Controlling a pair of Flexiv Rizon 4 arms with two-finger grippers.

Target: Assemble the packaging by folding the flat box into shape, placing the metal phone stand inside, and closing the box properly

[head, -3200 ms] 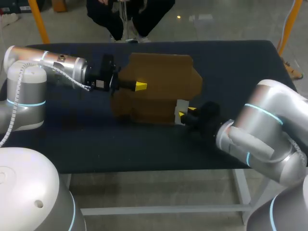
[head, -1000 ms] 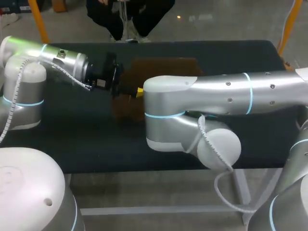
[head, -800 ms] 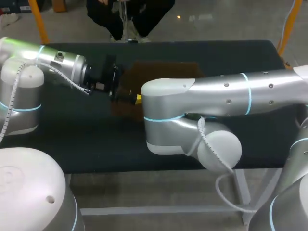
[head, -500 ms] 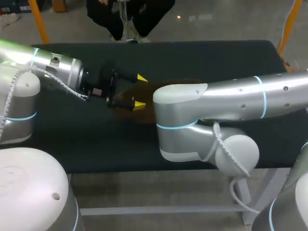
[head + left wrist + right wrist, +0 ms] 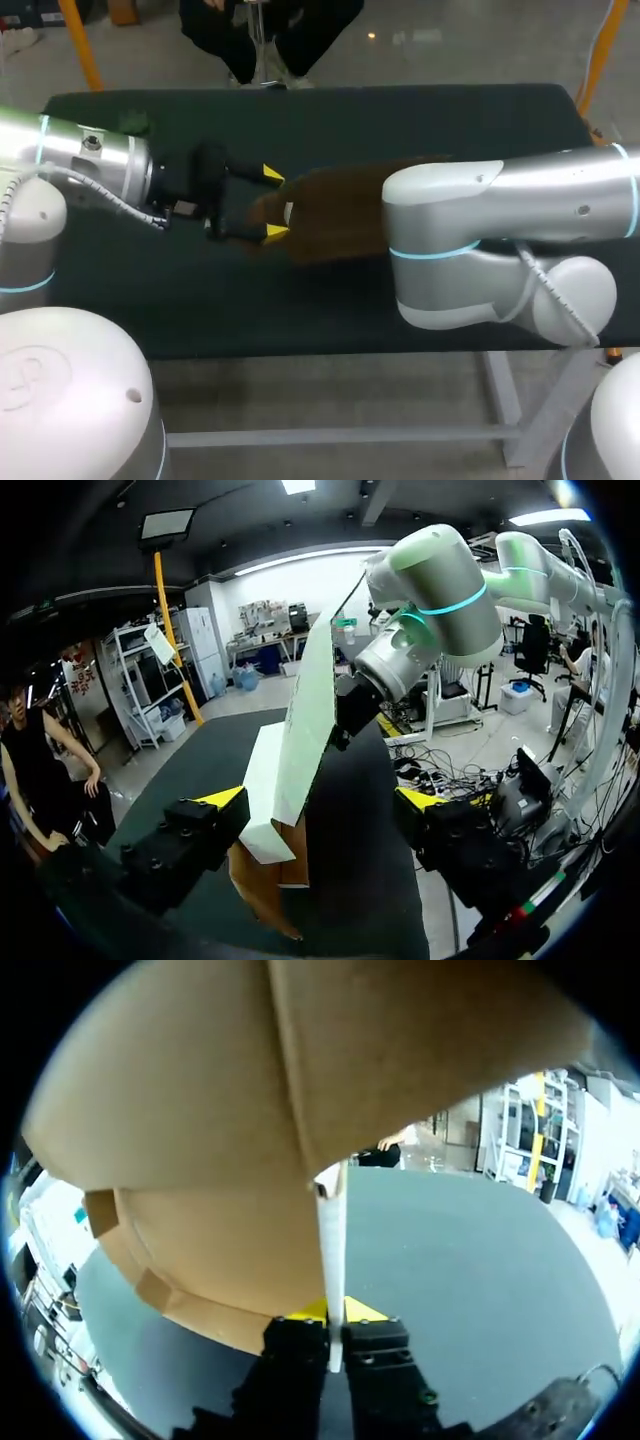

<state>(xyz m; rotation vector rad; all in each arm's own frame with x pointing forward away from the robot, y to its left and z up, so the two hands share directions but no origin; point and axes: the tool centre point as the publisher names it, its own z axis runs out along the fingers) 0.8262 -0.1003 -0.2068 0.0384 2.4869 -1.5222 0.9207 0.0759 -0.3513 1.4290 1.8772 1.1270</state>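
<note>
While right arm (image 5: 500, 205) hides box (image 5: 330, 215) (partly), blurred

Honestly can't make out any writing, numbers or labels from any of my cameras. The cardboard box (image 5: 340, 215) just looks plain brown and white on the faces I can see, and nothing on the table (image 5: 400, 110) has print I could read.

At the middle of the dark surface (image 5: 450, 110), a partly folded brown cardboard box (image 5: 340, 215). At its left end, the left claw (image 5: 272, 203), fingers spread either side of it. At its right end, the right claw (image 5: 335, 1322), clamped onto one panel.
</note>
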